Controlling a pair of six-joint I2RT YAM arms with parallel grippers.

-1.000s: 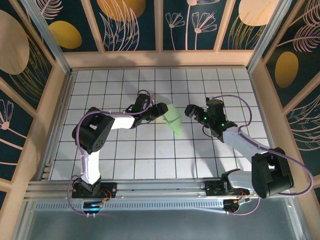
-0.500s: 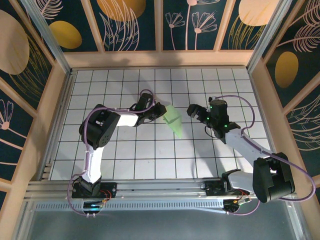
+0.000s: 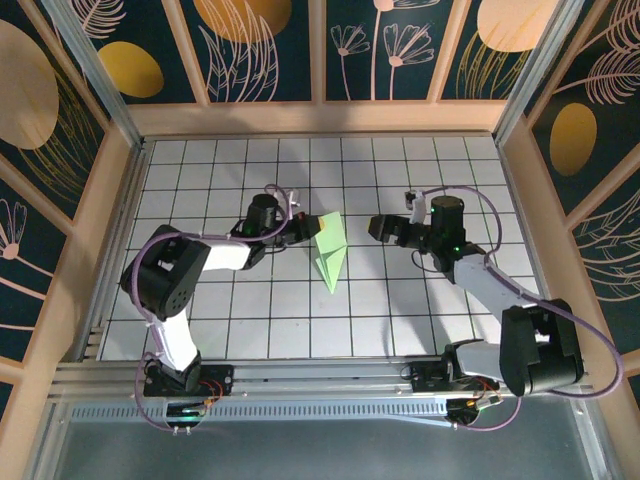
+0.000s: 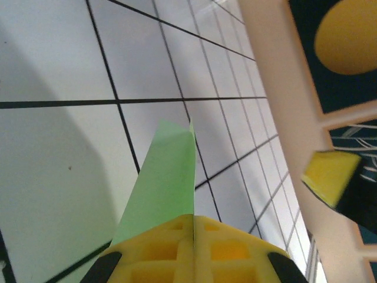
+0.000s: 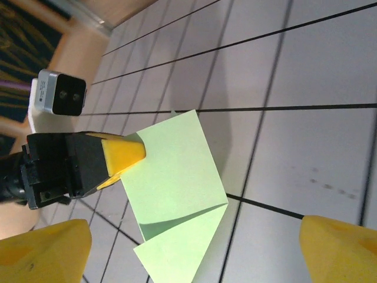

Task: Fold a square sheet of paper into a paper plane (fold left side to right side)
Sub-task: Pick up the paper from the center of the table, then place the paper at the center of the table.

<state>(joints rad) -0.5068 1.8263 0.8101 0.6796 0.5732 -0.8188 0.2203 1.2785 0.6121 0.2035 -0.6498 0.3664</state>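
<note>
Your left claw (image 3: 305, 229) has closed, pinching the sheet of paper (image 3: 330, 250). It looks flimsy, so take the edge facing your spread right claw (image 3: 377, 227).

White gridded tabletop (image 3: 300, 310) inside wood-framed dark floral wall panels (image 3: 345, 60)

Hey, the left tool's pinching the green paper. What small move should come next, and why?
Probably lift the left tool slightly and carry its pinched edge rightward. It is shut on the left edge of the folded sheet of paper, the side meant to go over, while the open right tool stands apart on the right.
</note>
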